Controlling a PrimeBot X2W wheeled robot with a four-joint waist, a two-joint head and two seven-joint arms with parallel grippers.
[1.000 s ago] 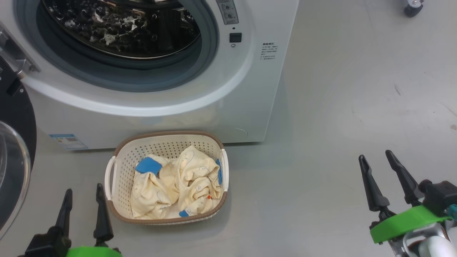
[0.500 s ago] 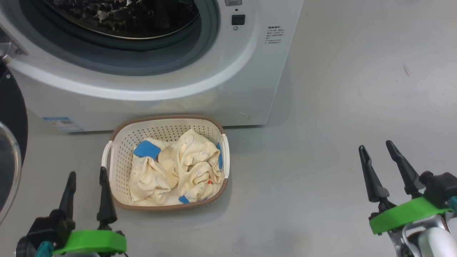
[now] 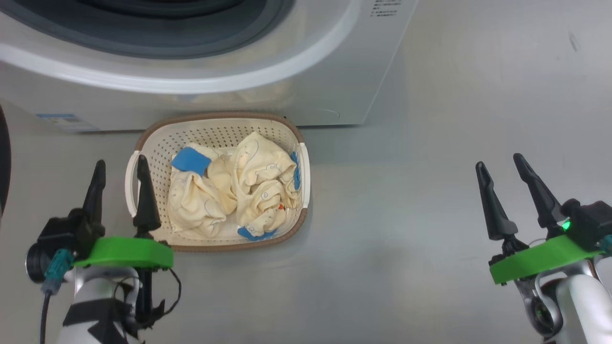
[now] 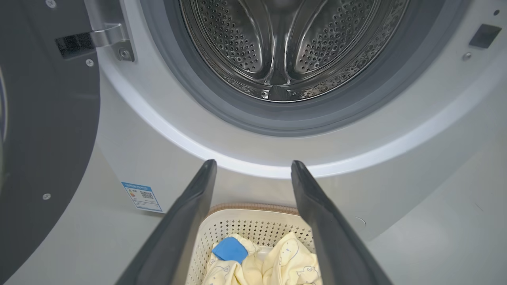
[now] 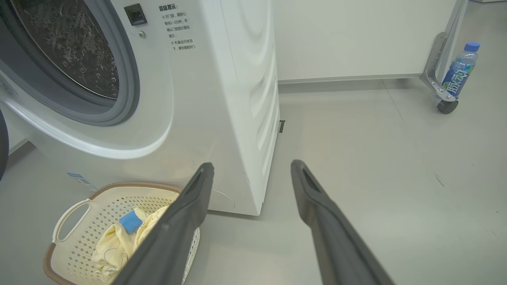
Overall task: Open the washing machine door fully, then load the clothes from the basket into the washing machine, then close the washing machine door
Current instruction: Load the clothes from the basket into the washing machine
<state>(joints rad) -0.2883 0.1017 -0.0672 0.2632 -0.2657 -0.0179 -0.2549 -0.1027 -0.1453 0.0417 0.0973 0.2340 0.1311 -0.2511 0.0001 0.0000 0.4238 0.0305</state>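
1. The clothes [image 3: 234,191] lie bunched in the basket [image 3: 215,117], cream-yellow folds with blue patches. None hangs over the rim.
2. The basket sits on the floor [image 3: 406,143] right at the foot of the washing machine [image 3: 287,81], below the opening.
3. My left wrist view shows the drum [image 4: 277,43] bare and the washing machine door [image 4: 47,118] swung out to my left on its hinge. I judge the opening step done and loading as the step in hand, with no garment moved yet.
4. My left pincer [image 3: 121,162] is spread wide and pinching nothing. It hangs by the basket's left handle, fingers pointing toward the machine.
5. My right pincer [image 3: 498,162] is also spread and empty, well off to the right over bare floor.
6. The next move falls to my left pincer, I think, as the nearer one. It should tip down into the basket, straddle a raised fold and press together on the cloth.
7. After that comes a lift clear of the rim and up to the drum mouth. The cloth is soft, so a shallow pinch could slip or drag a second garment along.
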